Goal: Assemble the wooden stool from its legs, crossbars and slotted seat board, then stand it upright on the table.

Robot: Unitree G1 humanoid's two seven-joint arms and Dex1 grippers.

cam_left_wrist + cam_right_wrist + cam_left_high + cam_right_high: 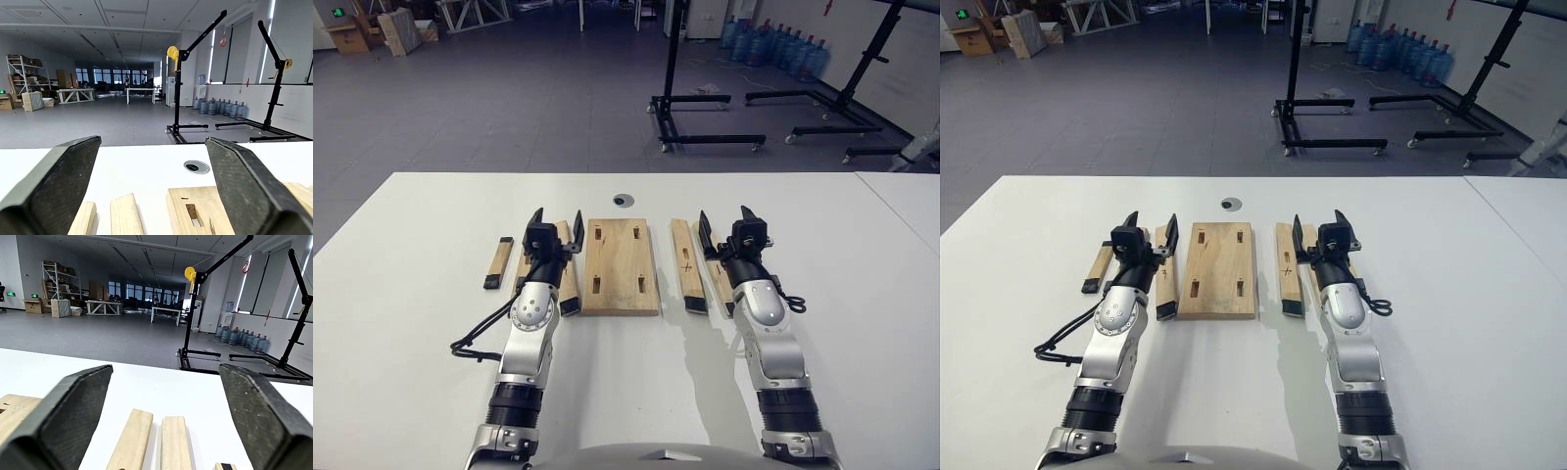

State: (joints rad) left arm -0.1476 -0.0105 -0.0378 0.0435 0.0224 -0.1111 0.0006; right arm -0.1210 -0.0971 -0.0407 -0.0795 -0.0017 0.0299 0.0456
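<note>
The slotted seat board [620,266] lies flat at the table's middle. Left of it rest a wooden leg [570,279] with a black tip, another piece [522,276] partly under my left arm, and a short piece [498,262] farther left. To the board's right lie a leg [686,264] and a piece [718,281] half hidden by my right arm. My left gripper [557,220] hovers open over the left pieces, holding nothing. My right gripper [724,217] is open and empty above the right pieces. Its wrist view has two legs [132,440] between the fingers [68,416].
A round cable hole [624,200] sits just beyond the board. A black cable [475,343] loops in the air beside my left arm. A second table [911,206] adjoins on the right. Black wheeled stands [705,108] are on the floor beyond the table's far edge.
</note>
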